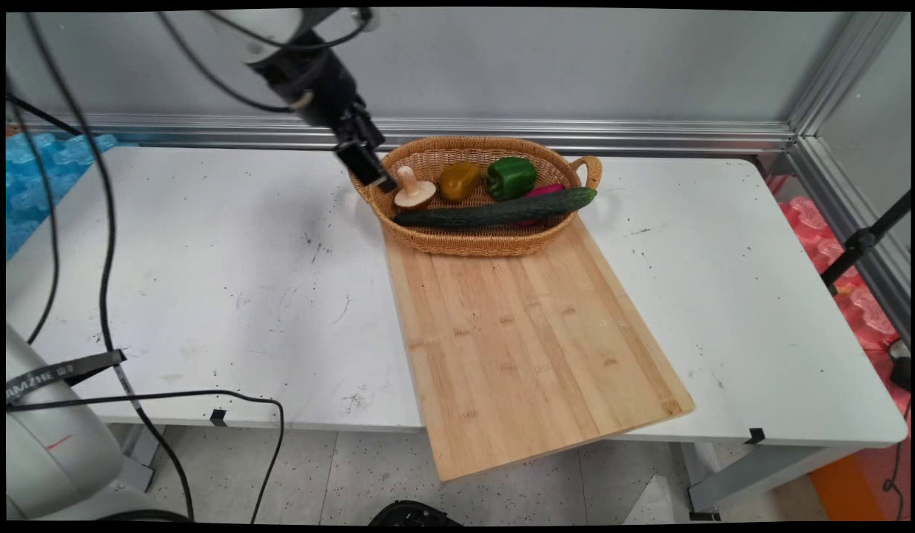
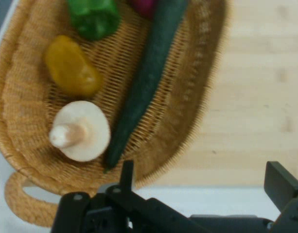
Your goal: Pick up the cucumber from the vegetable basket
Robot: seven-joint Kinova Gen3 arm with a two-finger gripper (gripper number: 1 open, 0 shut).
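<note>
Claw [image 1: 374, 172]: mine, jaws apart, holding nothing, hovering over the left rim of the basket.
Desk [image 1: 206, 281]: white, scuffed, carries everything.
Basket [image 1: 465, 240]: wicker, oval, sits on the far end of the board.
Mushroom [image 1: 411, 191]: nearest my claw, stem up, left end of basket.
Yellow pepper [image 1: 458, 180]: just right of mushroom.
Green pepper [image 1: 511, 177]: right of yellow pepper.
Cucumber [image 1: 494, 211]: lies lengthwise along the basket's near side.
Board [image 1: 531, 340]: wooden, near end overhangs desk edge.

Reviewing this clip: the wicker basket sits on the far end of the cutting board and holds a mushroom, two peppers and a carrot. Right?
Not a carrot: it is a dark green cucumber, as the main view shows. The basket, board, mushroom and peppers are as stated.
</note>
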